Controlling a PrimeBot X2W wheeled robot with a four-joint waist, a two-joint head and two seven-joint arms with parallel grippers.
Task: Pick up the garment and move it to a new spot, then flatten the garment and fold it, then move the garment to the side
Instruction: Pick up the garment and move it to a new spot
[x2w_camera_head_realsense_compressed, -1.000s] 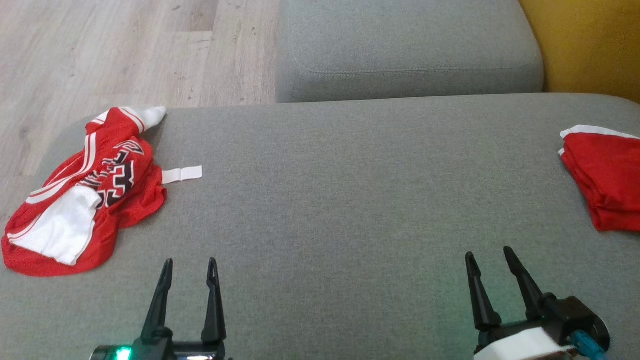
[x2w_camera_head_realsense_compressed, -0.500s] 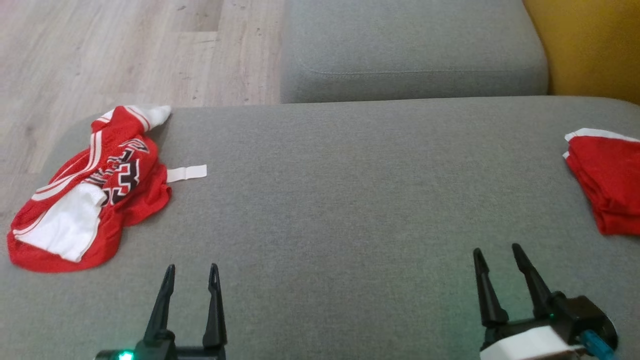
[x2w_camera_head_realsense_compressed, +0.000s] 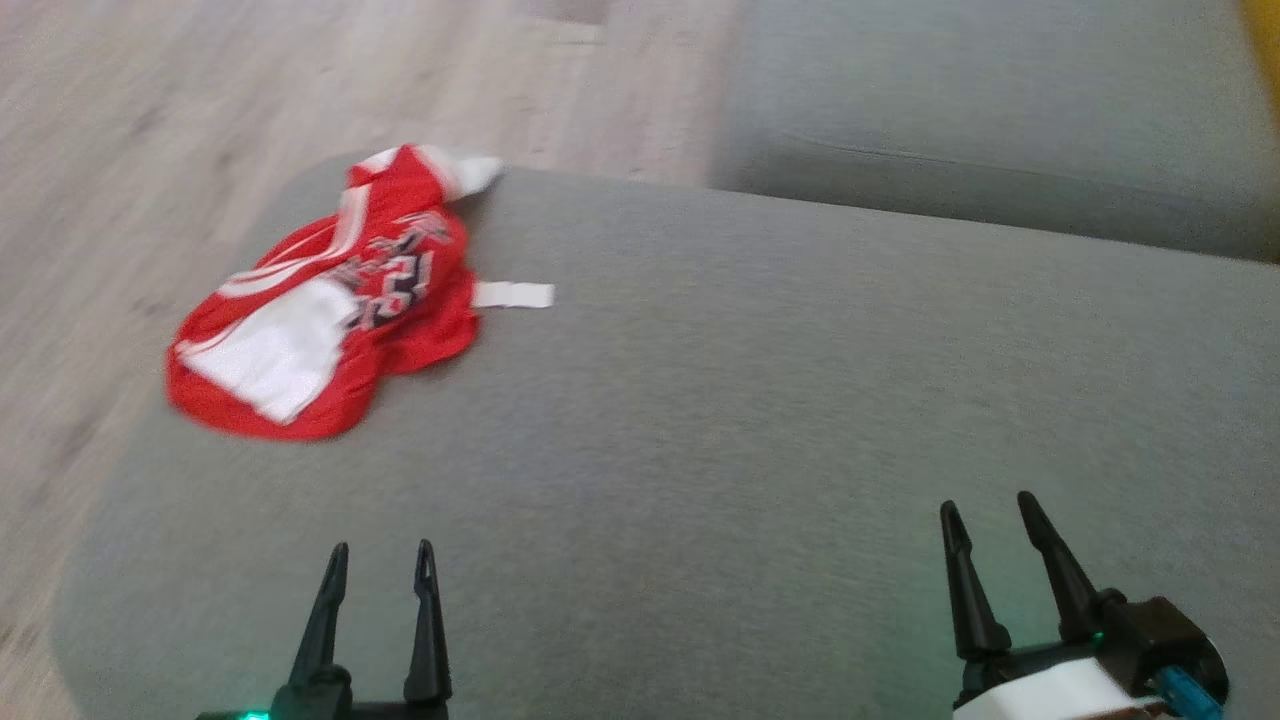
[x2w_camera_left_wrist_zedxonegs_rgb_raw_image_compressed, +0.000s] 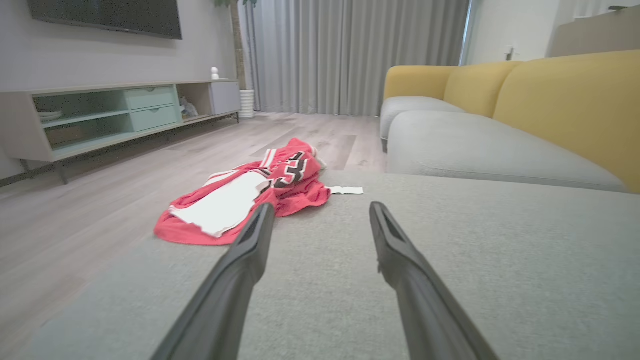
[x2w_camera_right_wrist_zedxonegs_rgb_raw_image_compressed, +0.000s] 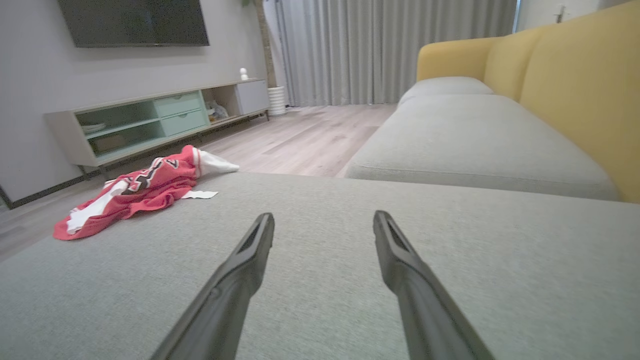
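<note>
Jaws first: on both my grippers they stand wide apart, with nothing between them.

Head view, blurred: my left gripper (x2w_camera_head_realsense_compressed: 382, 547) sits at the lower left and my right gripper (x2w_camera_head_realsense_compressed: 985, 502) at the lower right, both over the grey cushion (x2w_camera_head_realsense_compressed: 760, 400). The garment (x2w_camera_head_realsense_compressed: 330, 310), red with white panels and dark lettering, lies crumpled at the upper left, on the cushion's far left corner, well apart from both grippers. A white strip (x2w_camera_head_realsense_compressed: 513, 295) lies just beside its right edge. Wooden floor (x2w_camera_head_realsense_compressed: 150, 120) runs along the left and top.

Left wrist view: my two fingers (x2w_camera_left_wrist_zedxonegs_rgb_raw_image_compressed: 240, 270) rise from the bottom, and the garment lies beyond the left one, centre-left. A low console (x2w_camera_left_wrist_zedxonegs_rgb_raw_image_compressed: 100, 145) stands at the left. Its two mint drawers (x2w_camera_left_wrist_zedxonegs_rgb_raw_image_compressed: 150, 107) are shut, and the open shelf at far left holds something pale I cannot make out. A white pot (x2w_camera_left_wrist_zedxonegs_rgb_raw_image_compressed: 246, 103) at upper centre holds a plant trunk.

Right wrist view: the garment lies at the middle left, well away from my fingers. A yellow sofa back (x2w_camera_right_wrist_zedxonegs_rgb_raw_image_compressed: 575, 85) stands at the right.
</note>
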